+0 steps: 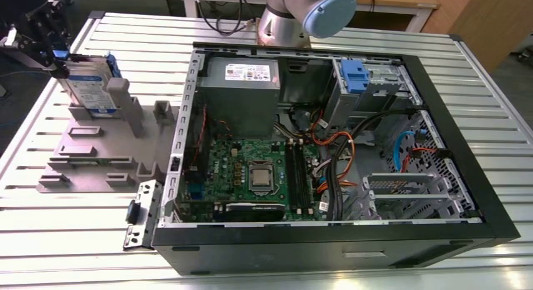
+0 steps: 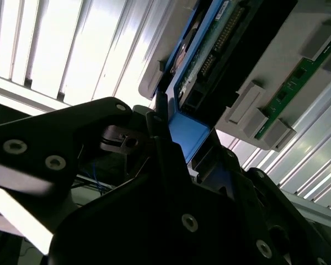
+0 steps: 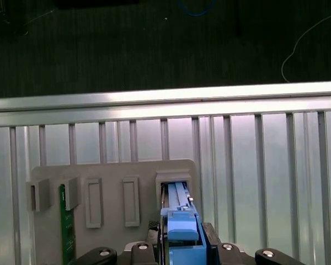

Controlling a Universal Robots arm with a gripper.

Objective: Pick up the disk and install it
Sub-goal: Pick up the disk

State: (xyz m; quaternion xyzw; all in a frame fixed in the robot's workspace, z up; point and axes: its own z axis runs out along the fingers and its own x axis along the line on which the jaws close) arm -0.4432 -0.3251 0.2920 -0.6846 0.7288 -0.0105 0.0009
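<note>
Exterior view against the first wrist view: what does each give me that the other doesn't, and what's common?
The exterior view adds the open computer case and its motherboard beside the grey fixture. The first wrist view adds a thin pale cable on the dark floor past the table edge. Both show the disk upright in the fixture's slot, the gripper closed on its blue bracket, and a green board slotted nearby.

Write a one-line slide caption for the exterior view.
Robot gripper at the top of the disk, which stands upright in a grey holder beside the open computer case on a slatted metal table.
</note>
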